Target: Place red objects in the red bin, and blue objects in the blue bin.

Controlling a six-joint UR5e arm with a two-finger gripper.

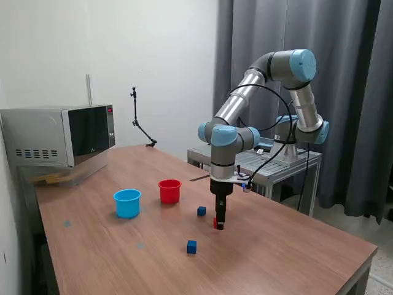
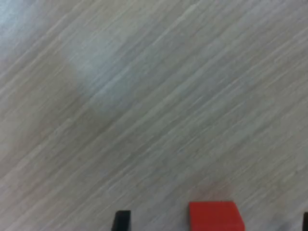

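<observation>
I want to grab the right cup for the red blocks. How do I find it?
Look at the wooden table in front of the microwave. Two small cups stand side by side near its middle. Yours is the red cup, nearer the robot arm; the other cup is light blue.

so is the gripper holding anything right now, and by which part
No, nothing. The gripper is down at a red cube on the table, fingertips either side, but open.
</observation>
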